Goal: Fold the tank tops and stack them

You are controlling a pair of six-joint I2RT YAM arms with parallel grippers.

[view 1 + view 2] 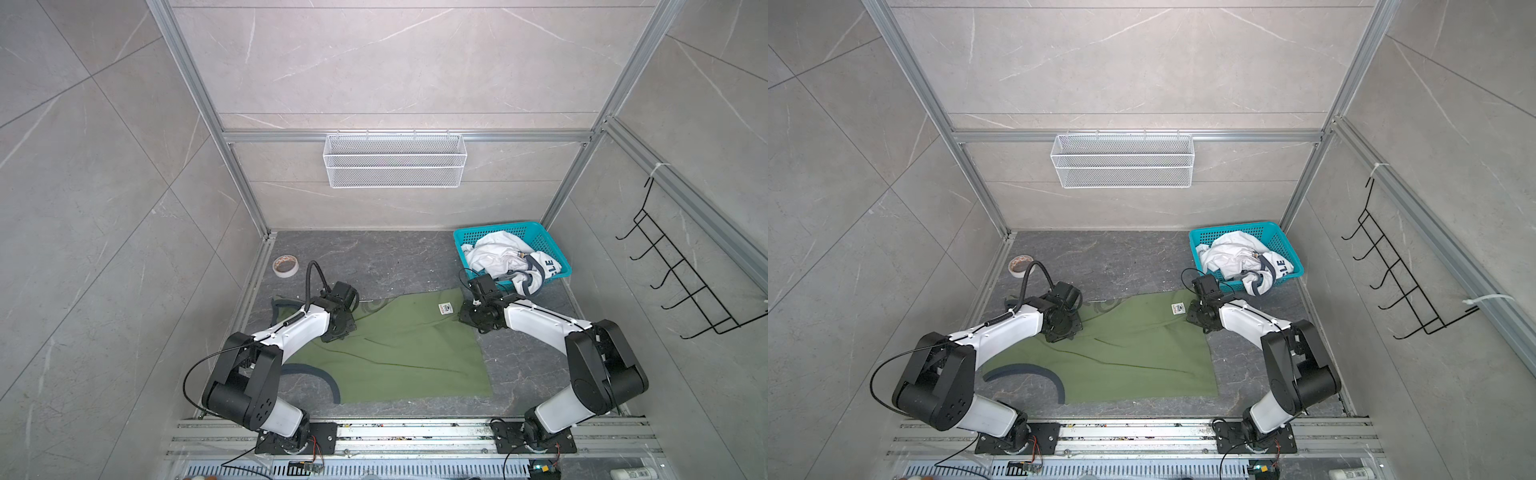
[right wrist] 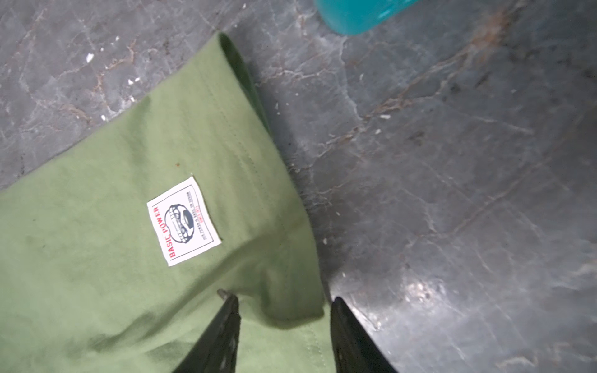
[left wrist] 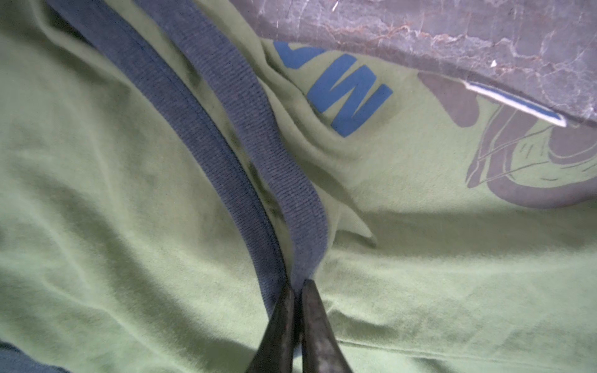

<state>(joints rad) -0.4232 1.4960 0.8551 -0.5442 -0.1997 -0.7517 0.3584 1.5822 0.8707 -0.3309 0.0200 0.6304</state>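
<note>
The olive green tank top (image 1: 399,353) (image 1: 1125,353) lies spread on the dark floor in both top views, with its white label (image 2: 184,221) near the far right corner. My left gripper (image 3: 298,287) (image 1: 338,332) is shut on the dark grey trim (image 3: 226,106) at the top's left side. My right gripper (image 2: 284,300) (image 1: 465,316) stands open at the right corner, its fingers on either side of the hem edge, where a fold of cloth bulges between them. The white tank top (image 1: 494,257) (image 1: 1229,253) lies crumpled in the teal basket (image 1: 498,228).
A roll of tape (image 1: 285,265) lies at the back left of the floor. A white wire basket (image 1: 395,160) hangs on the back wall. A black hook rack (image 1: 685,282) hangs on the right wall. Metal rails (image 1: 415,432) run along the front.
</note>
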